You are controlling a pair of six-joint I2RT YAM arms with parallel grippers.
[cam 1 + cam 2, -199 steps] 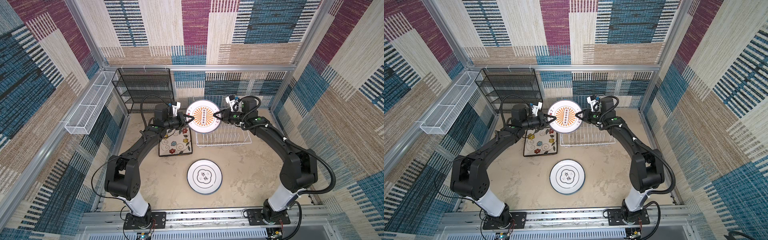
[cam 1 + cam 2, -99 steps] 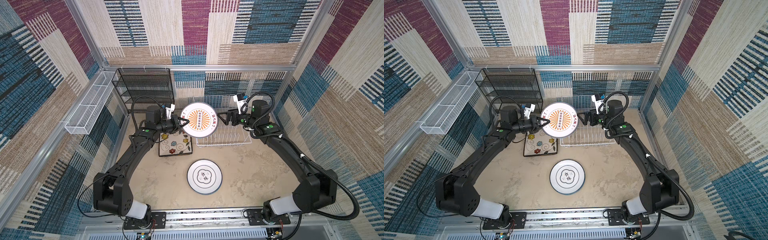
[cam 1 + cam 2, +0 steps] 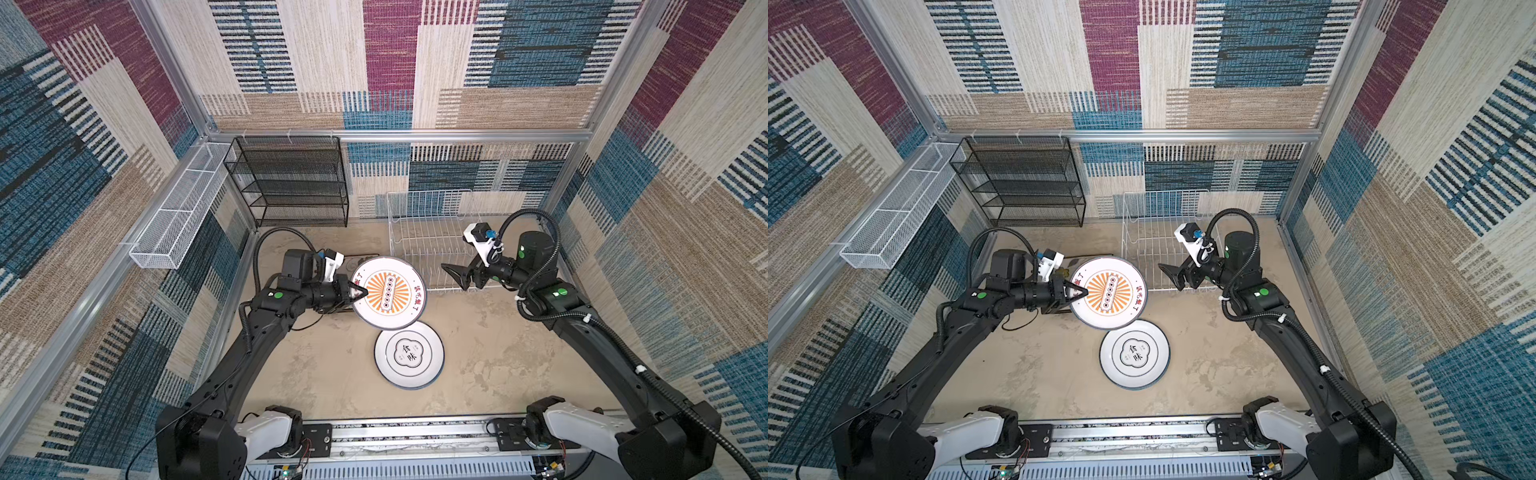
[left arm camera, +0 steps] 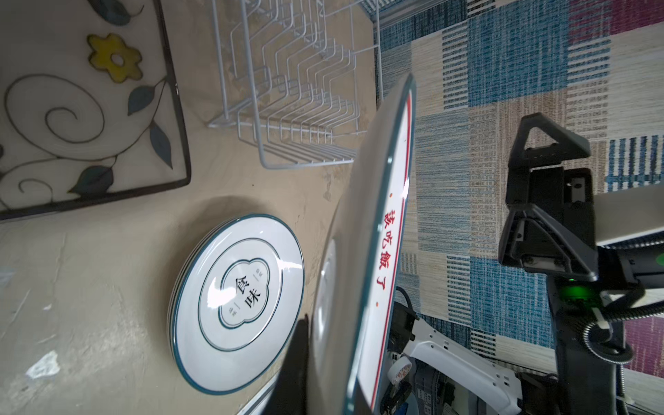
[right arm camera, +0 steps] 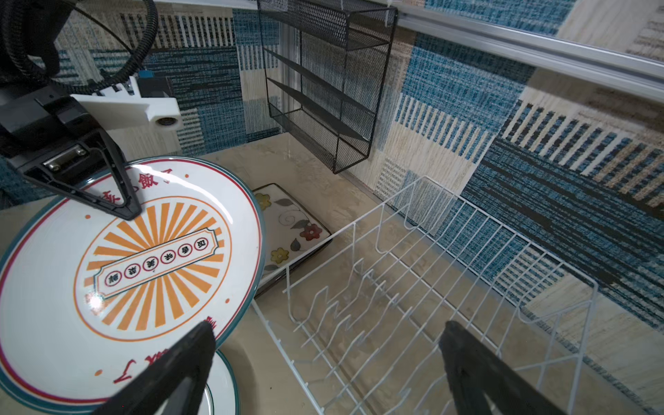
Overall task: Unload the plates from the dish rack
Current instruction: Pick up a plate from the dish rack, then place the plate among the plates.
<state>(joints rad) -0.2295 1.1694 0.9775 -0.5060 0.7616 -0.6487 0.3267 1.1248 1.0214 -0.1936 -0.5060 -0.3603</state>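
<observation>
1. Zero plates left in dish rack (image 3: 430, 249); all slots bare.
2. On worktop (image 3: 498, 353) beside rack: round stack (image 3: 409, 355) and square plates (image 5: 291, 230).
3. Last sunburst plate (image 3: 388, 291) held in air, edge over round stack, not yet set down.
4. Jaws of left gripper (image 3: 358, 292) pinch its rim; right gripper (image 3: 456, 277) jaws spread, empty.

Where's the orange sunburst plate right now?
In a top view the sunburst plate hangs clamped in the left gripper, just left of the dish rack and above the far rim of the white plate on the table.
</observation>
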